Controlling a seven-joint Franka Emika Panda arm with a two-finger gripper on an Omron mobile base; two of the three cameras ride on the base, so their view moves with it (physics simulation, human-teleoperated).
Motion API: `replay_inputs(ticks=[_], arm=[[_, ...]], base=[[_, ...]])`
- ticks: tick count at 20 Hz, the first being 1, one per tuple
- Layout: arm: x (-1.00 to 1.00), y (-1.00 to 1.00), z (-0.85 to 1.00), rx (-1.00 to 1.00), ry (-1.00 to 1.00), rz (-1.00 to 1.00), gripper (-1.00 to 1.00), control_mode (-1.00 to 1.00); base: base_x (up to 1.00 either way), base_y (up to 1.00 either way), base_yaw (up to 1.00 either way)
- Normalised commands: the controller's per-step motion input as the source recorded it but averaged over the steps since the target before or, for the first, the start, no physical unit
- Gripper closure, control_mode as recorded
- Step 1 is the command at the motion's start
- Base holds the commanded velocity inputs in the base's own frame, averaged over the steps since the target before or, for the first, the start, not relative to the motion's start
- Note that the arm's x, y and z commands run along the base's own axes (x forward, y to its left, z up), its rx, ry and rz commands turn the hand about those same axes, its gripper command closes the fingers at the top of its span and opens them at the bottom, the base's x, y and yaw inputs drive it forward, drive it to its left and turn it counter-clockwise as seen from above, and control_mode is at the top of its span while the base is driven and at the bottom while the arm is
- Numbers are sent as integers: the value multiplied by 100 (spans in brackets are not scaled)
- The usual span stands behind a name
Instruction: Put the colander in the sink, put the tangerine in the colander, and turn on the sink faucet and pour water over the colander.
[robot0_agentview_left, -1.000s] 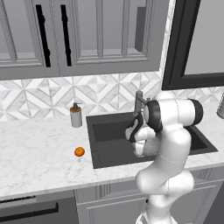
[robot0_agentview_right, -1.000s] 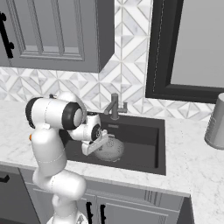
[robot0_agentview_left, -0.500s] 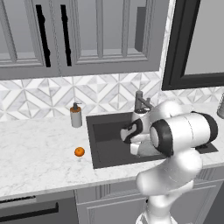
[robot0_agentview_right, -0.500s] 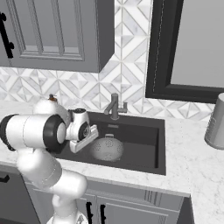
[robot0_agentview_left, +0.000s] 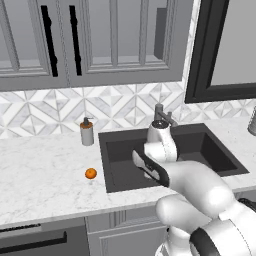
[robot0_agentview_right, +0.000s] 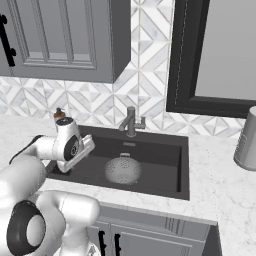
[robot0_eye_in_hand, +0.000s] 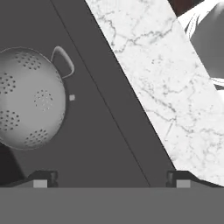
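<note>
The grey colander (robot0_agentview_right: 123, 169) sits upright on the floor of the dark sink (robot0_agentview_right: 160, 152), below the faucet (robot0_agentview_right: 131, 121). In the hand view the colander (robot0_eye_in_hand: 30, 98) lies at the left with one loop handle showing. My gripper (robot0_eye_in_hand: 109, 178) is open with nothing between its fingertips (robot0_eye_in_hand: 41, 177). It hovers over the sink floor (robot0_eye_in_hand: 100, 131), apart from the colander. The gripper (robot0_agentview_right: 86, 146) is above the sink's left side. The tangerine (robot0_agentview_left: 90, 173) rests on the marble counter left of the sink (robot0_agentview_left: 205, 145). In that view my arm hides the colander, and the faucet (robot0_agentview_left: 160, 116) stands behind the basin.
A small soap dispenser (robot0_agentview_left: 87, 132) stands on the counter at the sink's back left corner. A grey canister (robot0_agentview_right: 247, 140) is on the counter far right. Dark cabinets hang above the backsplash. The marble counter edge (robot0_eye_in_hand: 175, 87) runs along the sink.
My gripper has opened and let go of the colander, which stays in the sink. The hand has pulled away from it toward the sink's left side.
</note>
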Motion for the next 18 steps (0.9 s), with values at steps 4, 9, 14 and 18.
replay_inputs(ticks=[4, 9, 14, 18], arm=[[-19, 43, 100, 0, 3, 17, -100, -100], [-1, 59, 97, -1, 13, 43, -100, -100], [0, 62, 49, -16, 14, 65, -100, -100], [0, 48, 10, -26, 2, 71, -100, -100]], base=[[0, 0, 0], [0, 0, 0], [0, 0, 0], [0, 0, 0]])
